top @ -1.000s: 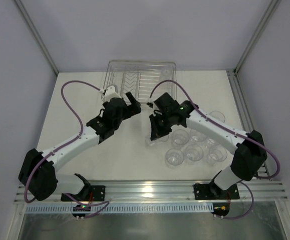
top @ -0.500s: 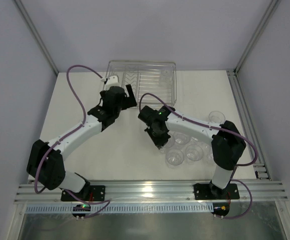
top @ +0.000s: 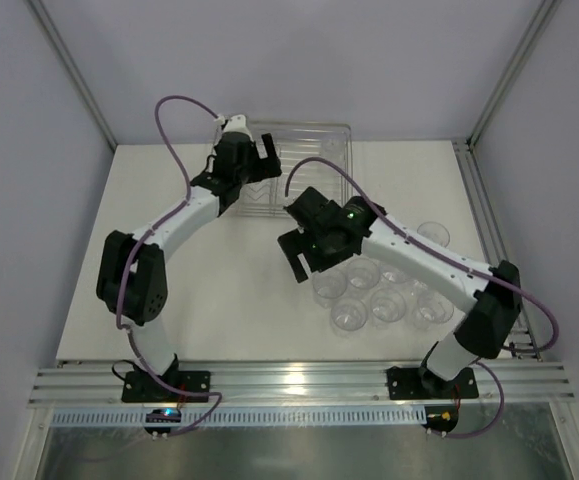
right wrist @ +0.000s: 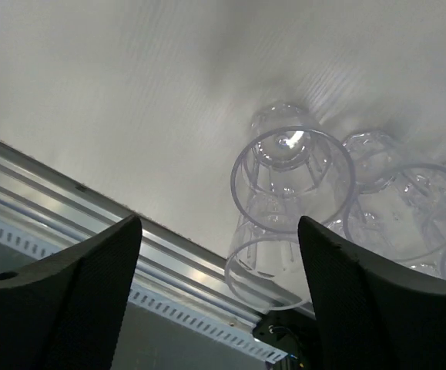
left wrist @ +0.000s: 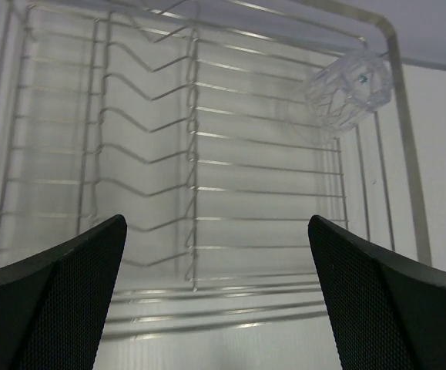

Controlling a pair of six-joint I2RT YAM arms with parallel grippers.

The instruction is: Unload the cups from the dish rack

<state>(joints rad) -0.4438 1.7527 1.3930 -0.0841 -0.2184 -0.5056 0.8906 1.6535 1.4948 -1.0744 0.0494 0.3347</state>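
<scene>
The silvery wire dish rack (top: 304,165) stands at the back of the table. One clear cup (top: 331,147) lies in its far right corner, also seen as the cup (left wrist: 348,89) in the left wrist view. My left gripper (top: 252,152) hangs open over the rack's left part (left wrist: 153,154), holding nothing (left wrist: 216,223). Several clear cups (top: 387,305) stand grouped on the table at the right. My right gripper (top: 297,260) is open just left of that group, and the nearest cup (right wrist: 292,173) stands free beyond its fingers (right wrist: 219,227).
A single cup (top: 431,235) stands apart near the table's right edge. The aluminium rail (top: 299,378) runs along the near edge, also visible as the rail (right wrist: 68,200) in the right wrist view. Grey walls enclose the table on three sides.
My right gripper has opened and let go of a cup beside the group. My left arm has reached farther back, from the rack's front edge to over the rack.
</scene>
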